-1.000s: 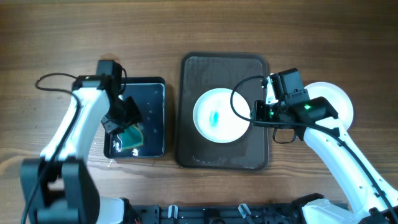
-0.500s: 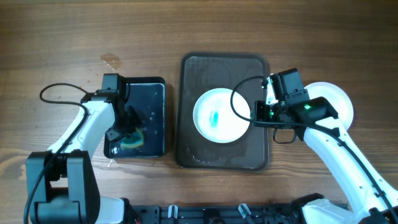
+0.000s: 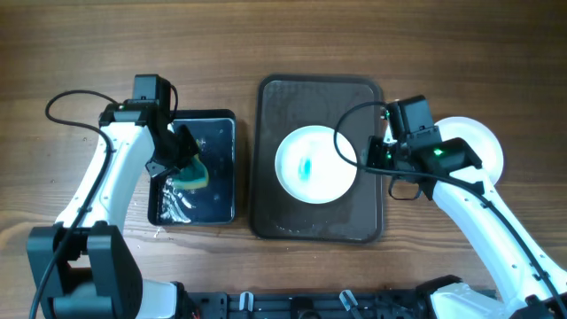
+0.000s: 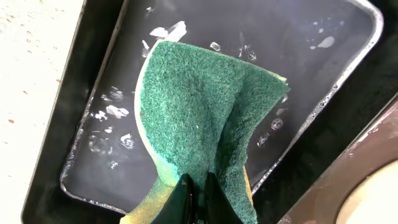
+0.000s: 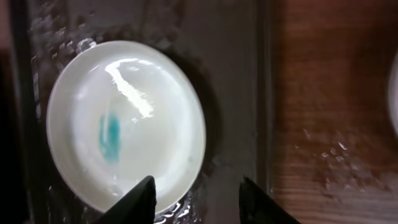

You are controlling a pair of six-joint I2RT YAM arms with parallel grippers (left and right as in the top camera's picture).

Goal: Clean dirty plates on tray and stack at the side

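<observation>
A white plate (image 3: pixel 315 166) with a blue smear lies on the brown tray (image 3: pixel 280 217); it also shows in the right wrist view (image 5: pixel 127 127). My left gripper (image 3: pixel 182 159) is shut on a green and yellow sponge (image 4: pixel 205 124), held above the black water basin (image 3: pixel 217 202). My right gripper (image 5: pixel 198 199) is open and empty, over the tray's right part (image 5: pixel 239 93) by the plate's rim. A clean white plate (image 3: pixel 483 146) lies on the table right of the tray, partly hidden by my right arm.
The basin (image 4: pixel 81 112) holds water with foam spots. Water drops lie on the wood near the basin's front left corner (image 3: pixel 159 232). Bare wooden table lies behind the tray and basin.
My left gripper has closed on the sponge and moved it slightly back toward the far side. The right arm has moved and turned slightly; the plates have not moved.
</observation>
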